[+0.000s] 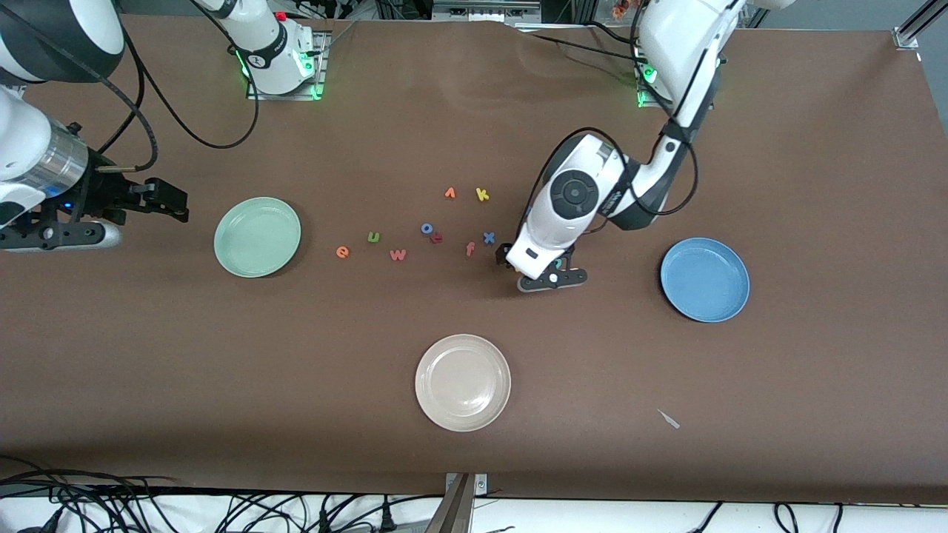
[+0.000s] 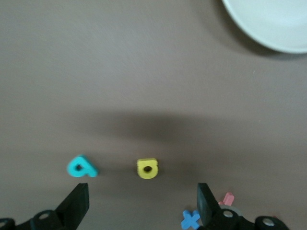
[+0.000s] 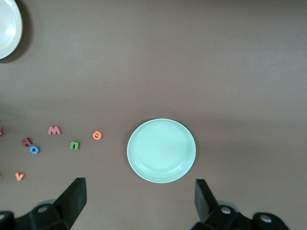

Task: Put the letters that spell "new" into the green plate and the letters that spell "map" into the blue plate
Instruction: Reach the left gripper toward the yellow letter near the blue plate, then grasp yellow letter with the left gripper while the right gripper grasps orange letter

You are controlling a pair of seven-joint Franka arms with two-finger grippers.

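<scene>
The yellow a point(image 2: 147, 168) is lying on the counter point(image 1: 222, 355) under the left claw point(image 2: 143, 203), whose jaws are standing open and empty, straddling it, with the teal p point(image 2: 82, 166) just beside. Descending off-centre is risking a nudged or doubled pick. The right claw point(image 3: 139, 199) is waiting open over the counter near the green plate point(image 3: 161, 150); the blue plate point(image 1: 704, 279) is sitting empty.

robotics lab, not a home: two white franka arms are sitting bolted on metal base plates point(image 1: 284, 87) with green status lights glowing, at the edge of a table point(image 1: 185, 370) that is wearing a plain brown cover. loose black cables point(image 1: 148, 511) are trailing along the table edge nearest the front camera and aluminium framing point(image 1: 915, 26) is showing at a corner. foam letters point(image 1: 398, 255) and plastic plates point(image 1: 463, 382) are lying out like test props.
</scene>
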